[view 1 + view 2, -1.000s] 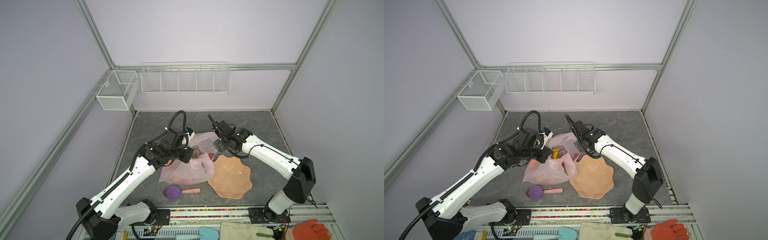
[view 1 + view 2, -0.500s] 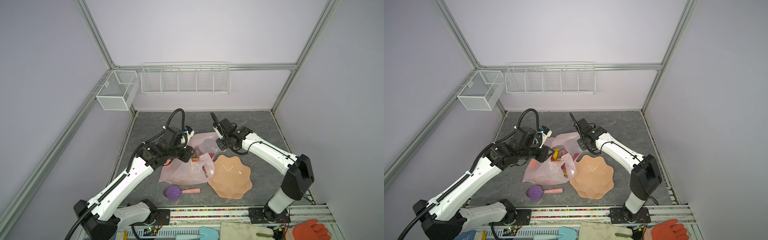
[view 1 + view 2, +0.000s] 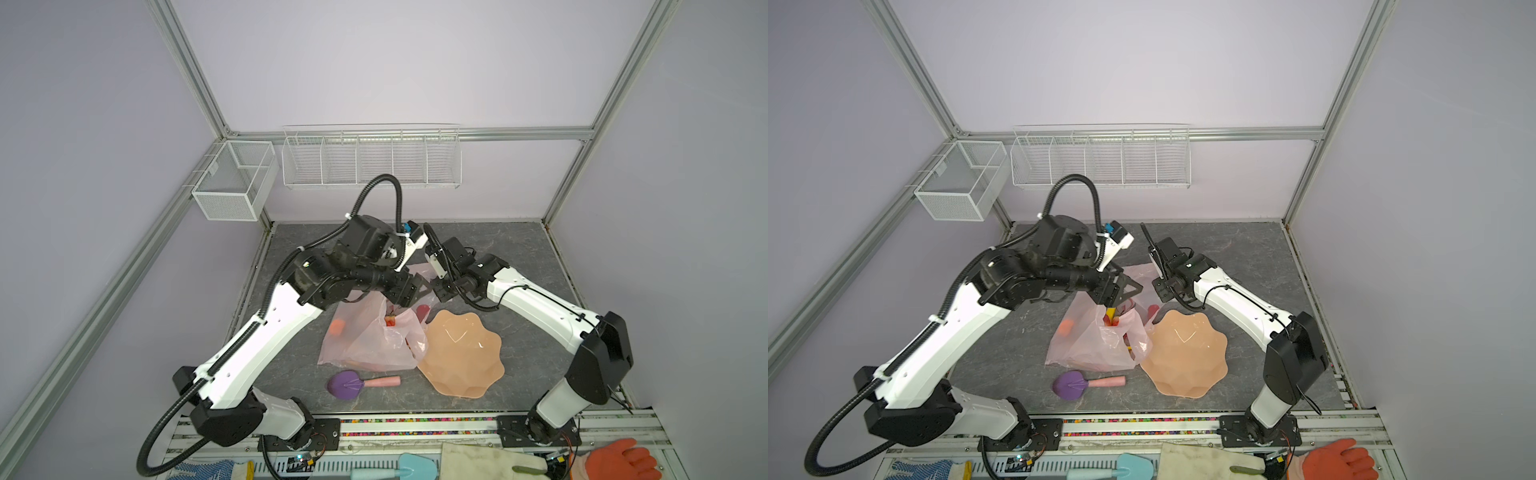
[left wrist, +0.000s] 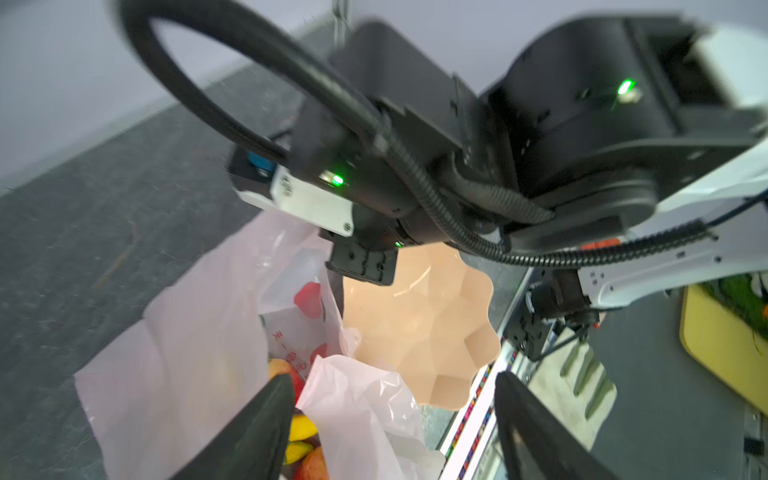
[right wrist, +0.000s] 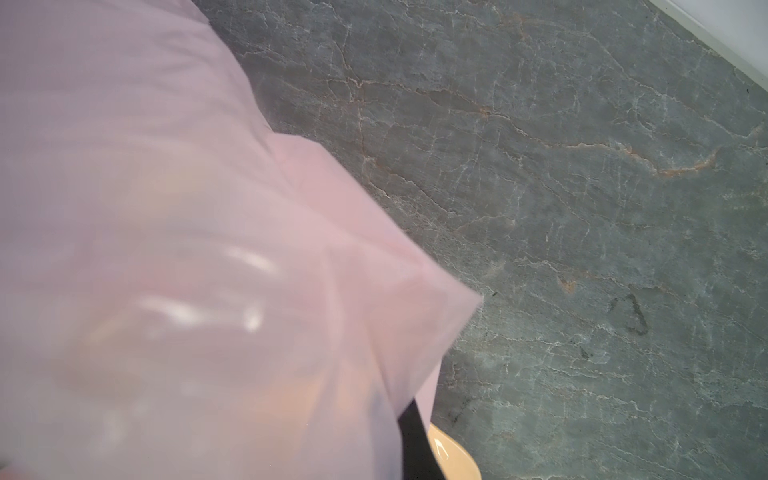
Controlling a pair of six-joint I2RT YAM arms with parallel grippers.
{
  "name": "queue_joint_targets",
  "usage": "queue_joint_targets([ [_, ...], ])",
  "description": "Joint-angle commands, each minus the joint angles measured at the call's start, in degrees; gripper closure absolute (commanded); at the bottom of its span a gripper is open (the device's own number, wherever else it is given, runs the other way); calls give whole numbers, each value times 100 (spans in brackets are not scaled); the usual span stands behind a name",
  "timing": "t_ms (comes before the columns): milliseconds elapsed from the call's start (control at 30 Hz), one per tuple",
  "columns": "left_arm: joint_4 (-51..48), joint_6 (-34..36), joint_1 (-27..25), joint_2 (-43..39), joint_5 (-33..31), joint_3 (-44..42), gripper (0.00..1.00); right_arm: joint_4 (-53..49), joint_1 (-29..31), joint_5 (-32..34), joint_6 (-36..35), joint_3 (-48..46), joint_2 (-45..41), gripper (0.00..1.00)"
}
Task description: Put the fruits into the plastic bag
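Because the plastic bag is thin, limp film, it will likely sag shut unless its rim is held up. It lies mid-bench, just left of the peach bowl. The fruits show inside its mouth; they look light, hard and apt to roll. The right pincer is pressed together, seemingly pinching the bag's far right rim. The left pincer hovers spread over the opening, holding nothing. A handle loop or doubled edge is probably the better hold, since a single layer may slip or tear.
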Motion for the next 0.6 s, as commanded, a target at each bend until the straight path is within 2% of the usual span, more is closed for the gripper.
queue_joint_targets([
  [0,-907,450,-19,279,14,-155,23,-17,-48,-132,105,-98,-179,94],
  [167,-1288,451,-115,735,-491,-181,23,-48,-52,-180,134,-91,-206,94],
  [233,-1379,440,-124,903,-530,-191,23,-65,-56,-196,134,-97,-196,94],
  [267,-1410,435,-139,974,-538,-207,18,-79,-53,-197,146,-90,-189,94],
  [300,-1418,444,-151,1027,-564,-232,17,-85,-53,-202,152,-92,-188,94],
  [567,-1542,425,-239,1435,-689,-315,16,-110,-60,-177,201,-132,-216,94],
])
